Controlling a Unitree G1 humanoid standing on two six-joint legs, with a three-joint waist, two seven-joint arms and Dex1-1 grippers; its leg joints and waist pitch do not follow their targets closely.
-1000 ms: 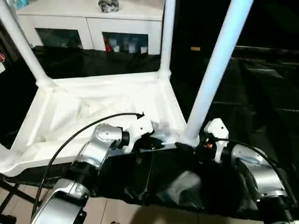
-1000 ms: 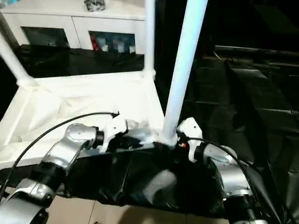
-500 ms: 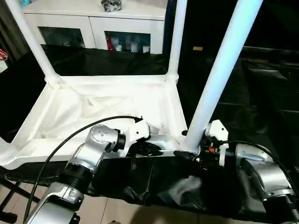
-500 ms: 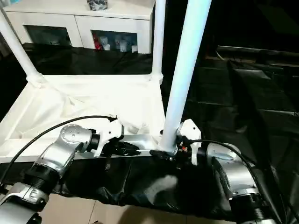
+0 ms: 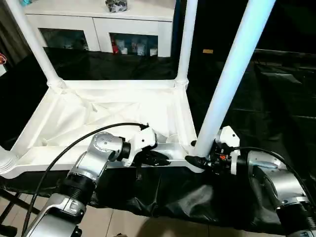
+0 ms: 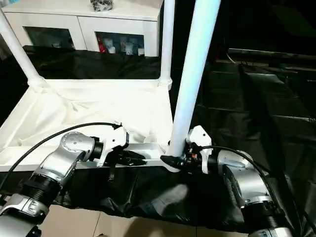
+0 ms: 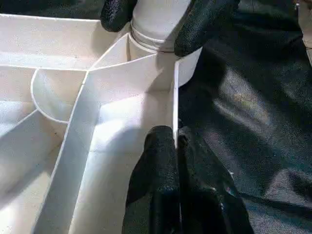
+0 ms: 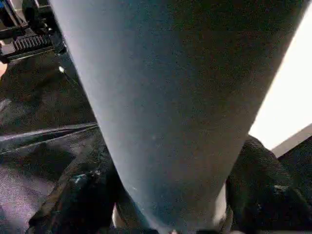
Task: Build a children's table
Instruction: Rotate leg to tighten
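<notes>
The children's table (image 5: 103, 111) is white moulded plastic, smooth, with a soft satin sheen; its underside shows thin ribs and curved walls. The near leg (image 5: 228, 79) is a smooth white plastic tube, faintly glossy along its length. The folding table's cover (image 5: 276, 98) is black sheeting, creased and wrinkled, shiny where light strikes it. The forearms (image 5: 101, 158) are brushed silver metal with a dull reflective finish; white plastic housings sit at the wrists. The left gripper (image 7: 175, 187) has black fingers (image 7: 156, 170) of finely textured, rubber-like material, matt. The cabinet (image 5: 98, 19) is white, smooth, with glass door panes.
</notes>
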